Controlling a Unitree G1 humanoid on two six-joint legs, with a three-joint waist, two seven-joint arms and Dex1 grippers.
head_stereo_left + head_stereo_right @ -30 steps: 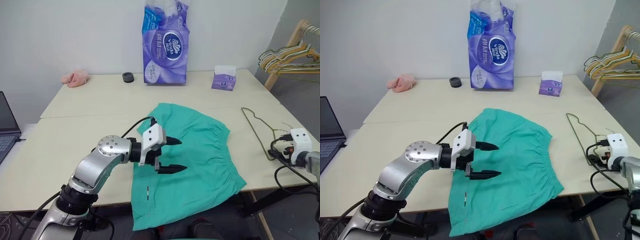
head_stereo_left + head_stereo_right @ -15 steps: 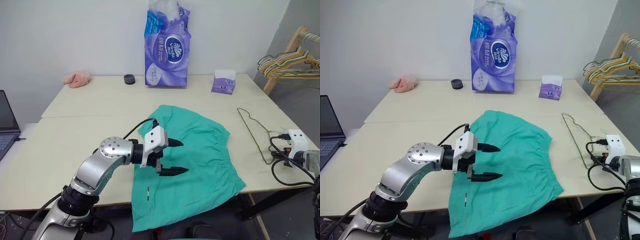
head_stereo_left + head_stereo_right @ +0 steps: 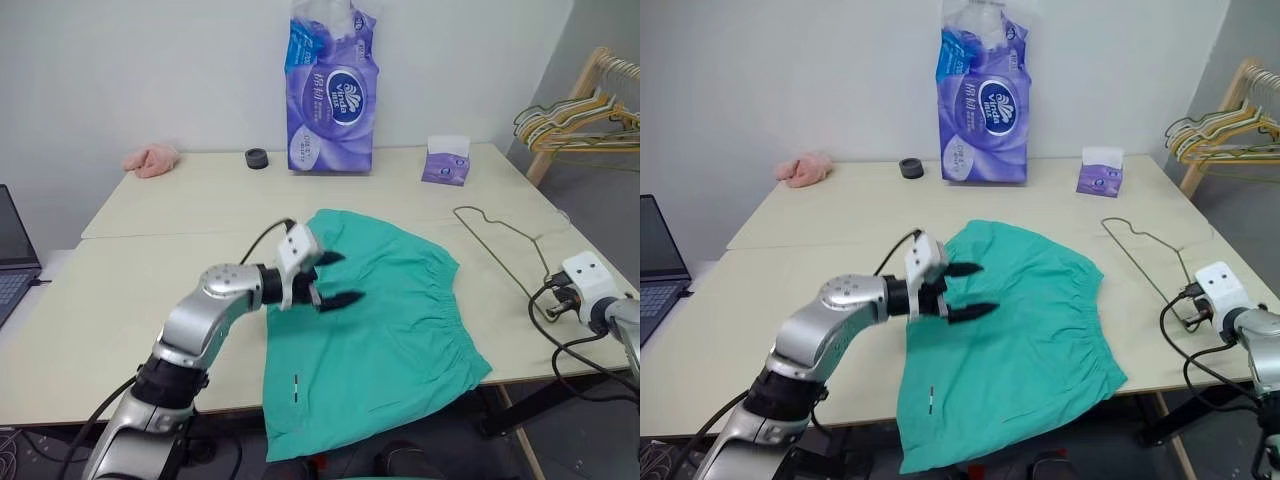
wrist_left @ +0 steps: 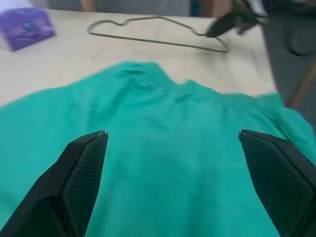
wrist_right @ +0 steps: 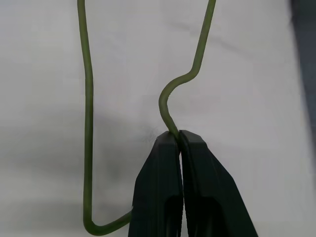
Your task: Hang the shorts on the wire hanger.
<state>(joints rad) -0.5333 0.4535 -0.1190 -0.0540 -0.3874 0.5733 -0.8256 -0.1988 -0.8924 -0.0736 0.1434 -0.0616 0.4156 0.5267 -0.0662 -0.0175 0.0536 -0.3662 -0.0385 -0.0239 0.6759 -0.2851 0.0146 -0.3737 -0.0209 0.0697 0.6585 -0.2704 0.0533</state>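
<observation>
The right gripper (image 5: 177, 136) is clamped on the wire hanger (image 3: 497, 245), its two black fingers (image 5: 157, 187) pressed together on the thin olive wire by the shoulder notch at the hanger's near end. In the head views that arm sits at about four o'clock, at the table's right edge, with its white wrist block (image 3: 585, 278) and black cables beside the hanger's near end. From there the hanger runs back toward one o'clock over the pale table (image 3: 150, 290), its far rounded corner near the shorts' upper right.

The left gripper (image 3: 333, 278) hovers with its jaws spread wide over the upper left part of the shorts (image 3: 385, 330), fingertips pointing toward three o'clock; whether they touch the cloth I cannot tell. In the left wrist view both fingers (image 4: 81, 173) frame teal cloth, with the hanger beyond it.

The shorts lie spread flat at the centre of the table, the gathered waistband along the right side, the lower hem hanging over the near edge at six o'clock.

At twelve o'clock stands a purple tissue pack (image 3: 330, 90), a black ring (image 3: 257, 158) to its left, a pink cloth lump (image 3: 152, 158) at ten o'clock, a small purple box (image 3: 446, 160) at one o'clock. Coloured hangers on a wooden rack (image 3: 580, 100) sit at two o'clock, a laptop (image 3: 15, 250) at nine.
</observation>
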